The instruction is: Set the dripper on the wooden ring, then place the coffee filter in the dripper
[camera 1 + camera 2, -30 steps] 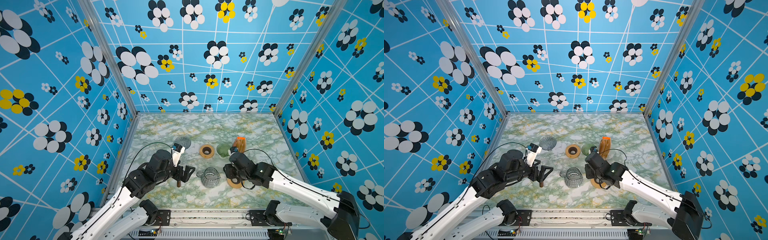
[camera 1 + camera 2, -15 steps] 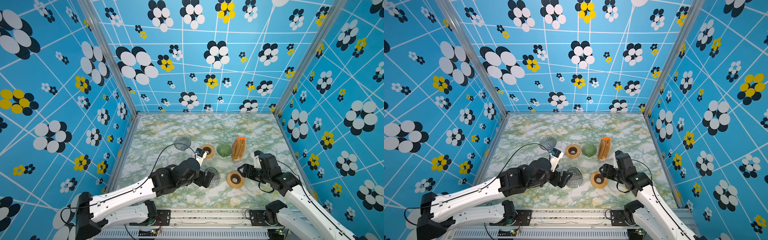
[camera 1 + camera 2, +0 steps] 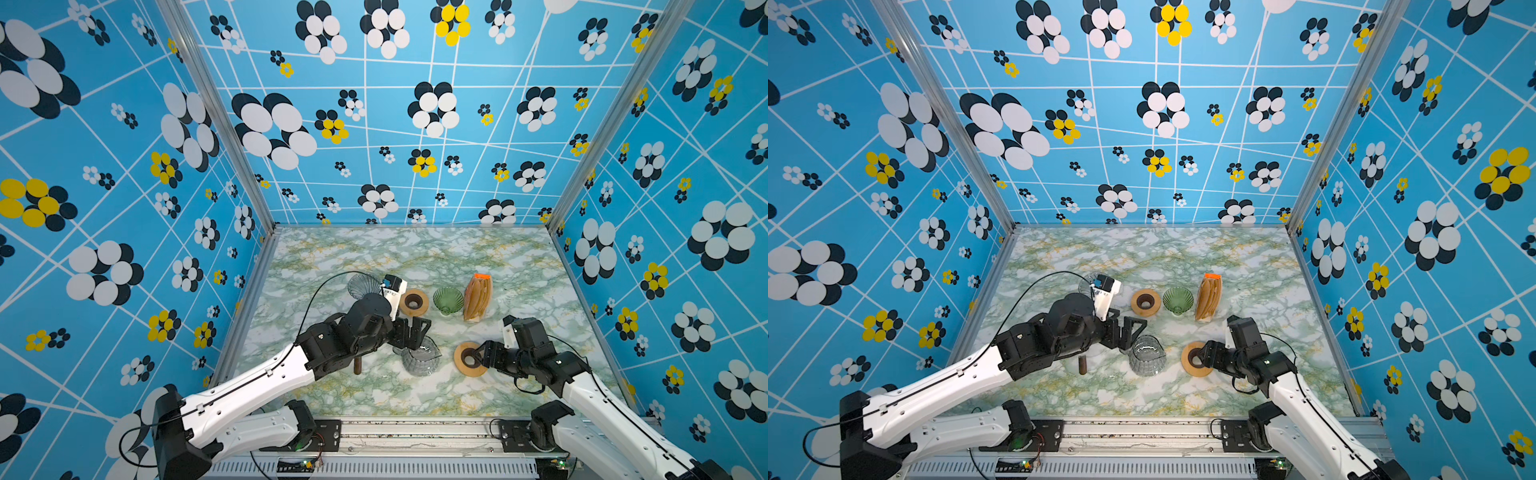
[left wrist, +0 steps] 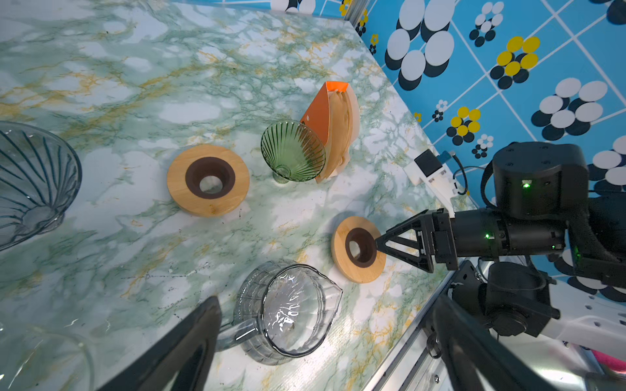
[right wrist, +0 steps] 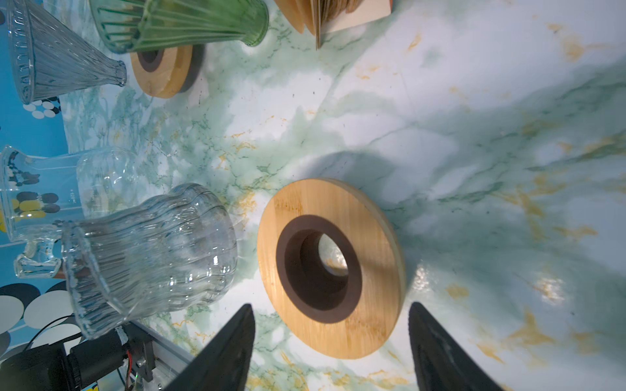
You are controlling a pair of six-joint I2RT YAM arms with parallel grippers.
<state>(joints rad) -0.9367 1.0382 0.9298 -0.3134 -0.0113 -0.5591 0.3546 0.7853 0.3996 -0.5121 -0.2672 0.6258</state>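
**1. Filter supply.** The coffee filters (image 3: pixel 478 297) stand on edge as a brown stack in an orange-backed holder (image 4: pixel 318 111) toward the far side of the worktop (image 3: pixel 415 257). No filter is drawn from the stack. Standing on edge, the papers offer thin top edges, which probably suits a pinch from above.

**2. Target.** The green dripper (image 3: pixel 448 300) stands mouth up on its narrow foot, close against the holder. Whether it leans on the holder cannot be told. It contains no filter.

**3. Right gripper (image 5: pixel 331 306).** The jaws stand well apart and hold nothing. They straddle the near rim of a wooden ring (image 5: pixel 372 220) that lies on the worktop, with a gap on each side. Judgement: the ring is the dripper's seat, so this arm is aligned to take it before any filter is handled.

**4. Left gripper (image 3: pixel 414 332).** The jaws are fully spread and empty, and hover over the glass carafe (image 3: pixel 419 361), which stands just beside the ring. Judgement: the arm waits there to steady the carafe.

**5. Spares.** A second wooden ring (image 4: pixel 176 182) and a grey dripper (image 3: pixel 361 284) sit farther back, unattended.

**6. Progress.** The task is judged to be at an early stage.
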